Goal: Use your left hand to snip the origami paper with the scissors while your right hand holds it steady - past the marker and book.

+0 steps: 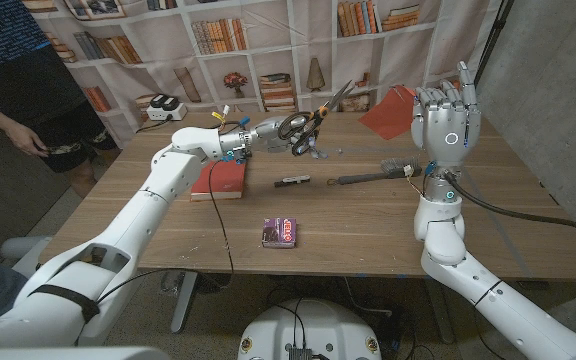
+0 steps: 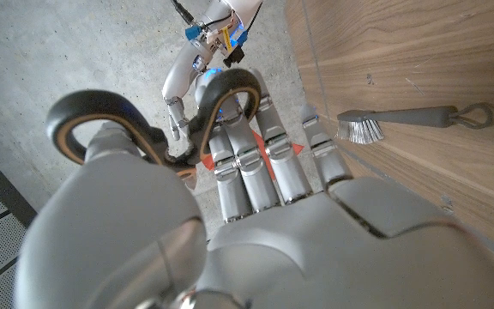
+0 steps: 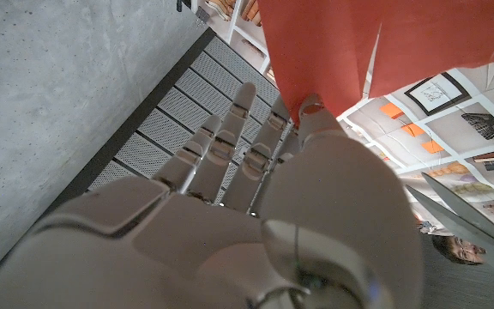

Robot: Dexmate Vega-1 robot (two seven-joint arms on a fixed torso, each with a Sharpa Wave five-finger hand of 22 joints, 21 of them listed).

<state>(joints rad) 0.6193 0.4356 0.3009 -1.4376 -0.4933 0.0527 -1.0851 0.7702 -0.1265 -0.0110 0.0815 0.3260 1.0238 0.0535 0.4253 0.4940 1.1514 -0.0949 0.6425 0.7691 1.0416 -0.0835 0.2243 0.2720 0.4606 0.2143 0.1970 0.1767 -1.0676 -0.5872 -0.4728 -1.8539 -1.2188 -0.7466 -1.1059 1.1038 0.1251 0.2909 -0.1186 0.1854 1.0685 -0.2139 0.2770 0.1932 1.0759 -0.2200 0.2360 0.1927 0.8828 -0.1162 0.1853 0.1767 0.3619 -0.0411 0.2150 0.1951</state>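
A staged robot lab set.
Printed bookshelf backdrop behind the wooden worktop; bare concrete wall beside it.

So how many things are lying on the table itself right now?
5: a white socket block at the back left, a red book at the left, a marker in the middle, a brush to its right, and a small purple packet nearer the robot. Some may be hidden.

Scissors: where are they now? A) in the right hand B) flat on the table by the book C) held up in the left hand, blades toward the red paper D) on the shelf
C: the left hand grips the scissors above the table, blades pointing toward the red paper at the right hand.
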